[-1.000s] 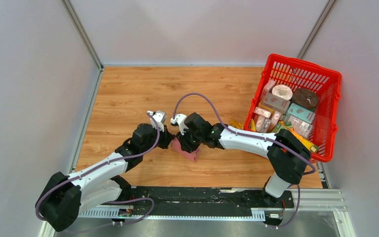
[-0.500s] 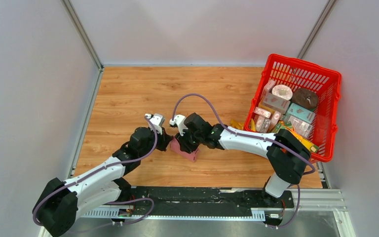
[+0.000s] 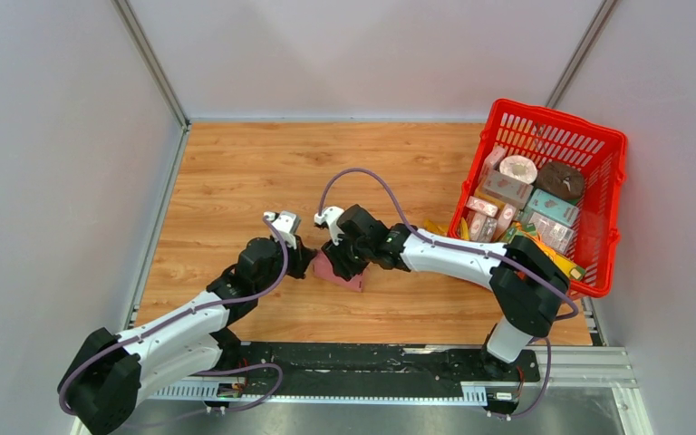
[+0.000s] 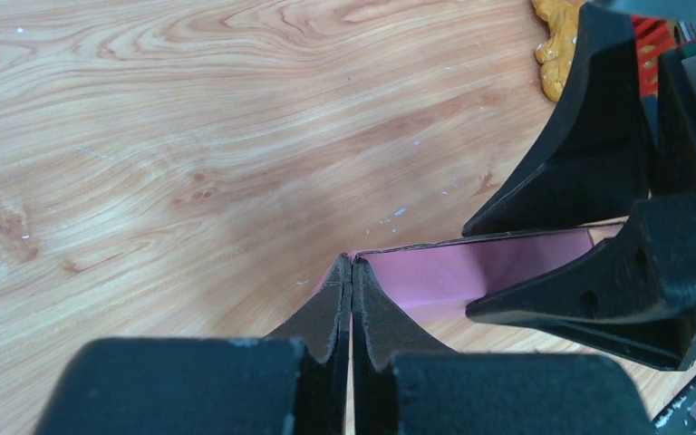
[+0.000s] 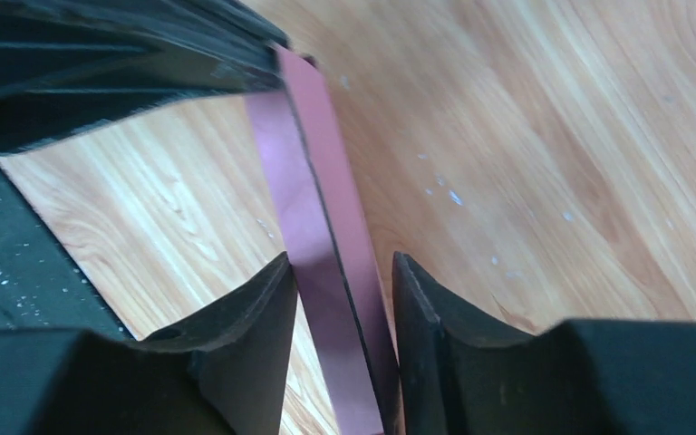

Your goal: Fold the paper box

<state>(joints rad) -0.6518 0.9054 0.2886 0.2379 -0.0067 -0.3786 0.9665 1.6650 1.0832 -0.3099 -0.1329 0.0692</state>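
Pink card of the paper box (image 3: 342,272) is being worked at the middle of the table (image 3: 236,172). The left gripper (image 4: 352,265), fingers together, is being pressed at its corner, while one wall is being straddled by the parted fingers of the right gripper (image 5: 344,272). A firmer pinch is likely being called for next. The red basket (image 3: 609,145) is sitting well apart, hindering nothing.

Pink paper box (image 3: 341,272) is sitting near the middle of the wooden table (image 3: 236,181), partly folded, its thin cardboard walls standing on edge.
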